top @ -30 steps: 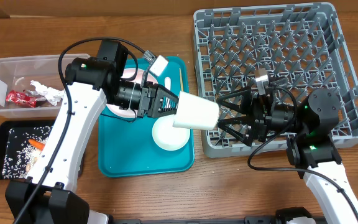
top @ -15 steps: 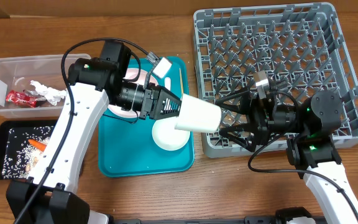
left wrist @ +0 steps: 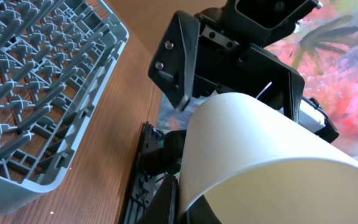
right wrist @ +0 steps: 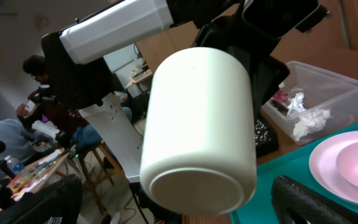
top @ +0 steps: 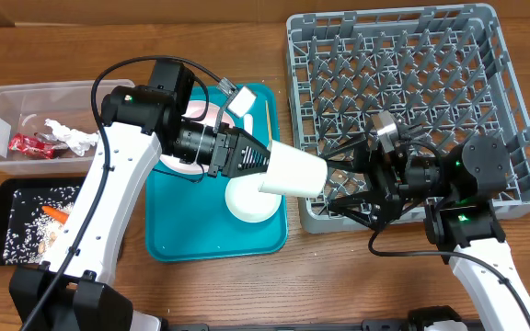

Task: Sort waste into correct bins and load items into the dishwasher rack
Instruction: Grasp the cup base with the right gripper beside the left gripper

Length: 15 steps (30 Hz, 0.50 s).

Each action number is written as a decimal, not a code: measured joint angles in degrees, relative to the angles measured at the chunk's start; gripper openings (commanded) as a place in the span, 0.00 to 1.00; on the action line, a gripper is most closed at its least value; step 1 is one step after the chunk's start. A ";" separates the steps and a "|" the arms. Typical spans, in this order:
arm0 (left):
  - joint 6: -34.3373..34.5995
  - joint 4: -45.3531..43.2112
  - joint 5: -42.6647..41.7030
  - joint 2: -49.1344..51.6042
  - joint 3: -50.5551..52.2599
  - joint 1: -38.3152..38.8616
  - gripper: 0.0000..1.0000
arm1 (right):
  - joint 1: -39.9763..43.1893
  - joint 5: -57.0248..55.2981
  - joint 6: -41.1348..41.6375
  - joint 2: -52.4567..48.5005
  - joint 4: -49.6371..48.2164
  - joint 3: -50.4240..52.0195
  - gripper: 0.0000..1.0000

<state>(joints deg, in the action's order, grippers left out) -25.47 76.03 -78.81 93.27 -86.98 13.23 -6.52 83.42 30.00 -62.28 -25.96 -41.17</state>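
Note:
My left gripper point(top: 265, 166) is shut on the rim of a white cup point(top: 293, 171), holding it on its side above the right edge of the teal tray point(top: 168, 241). The cup's base points right, toward my right gripper point(top: 332, 180). That gripper is open, with its black fingers spread on either side of the base, by the front-left corner of the grey dishwasher rack point(top: 294, 101). In the right wrist view the cup point(right wrist: 201, 124) fills the centre, base toward the camera. In the left wrist view the cup wall point(left wrist: 260, 143) hides most of the jaws.
A white bowl point(top: 247, 200) sits on the teal tray below the cup. A pink plate point(top: 178, 162) lies under the left arm, a chopstick point(top: 267, 115) beside it. The clear tub point(top: 7, 110) holds a red wrapper point(top: 28, 143) and tissues point(top: 72, 136). The black tray point(top: 7, 198) holds rice and a carrot point(top: 55, 213).
The left arm has held the cup nearly still. The right gripper has turned and spread a little wider round the cup's base.

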 measured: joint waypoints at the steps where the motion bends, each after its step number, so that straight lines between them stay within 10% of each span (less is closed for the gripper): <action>1: 0.02 -0.13 -0.02 0.00 0.00 0.11 0.04 | 0.00 -0.28 -0.02 -0.17 -0.02 0.00 1.00; 15: 0.02 -2.75 -1.57 -0.02 0.00 0.42 0.04 | -0.87 -2.54 1.31 -4.00 -3.76 0.00 0.92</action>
<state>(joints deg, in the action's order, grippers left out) -25.45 73.28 -80.38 93.25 -86.98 13.65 -7.40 80.88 31.31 -66.28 -29.71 -41.17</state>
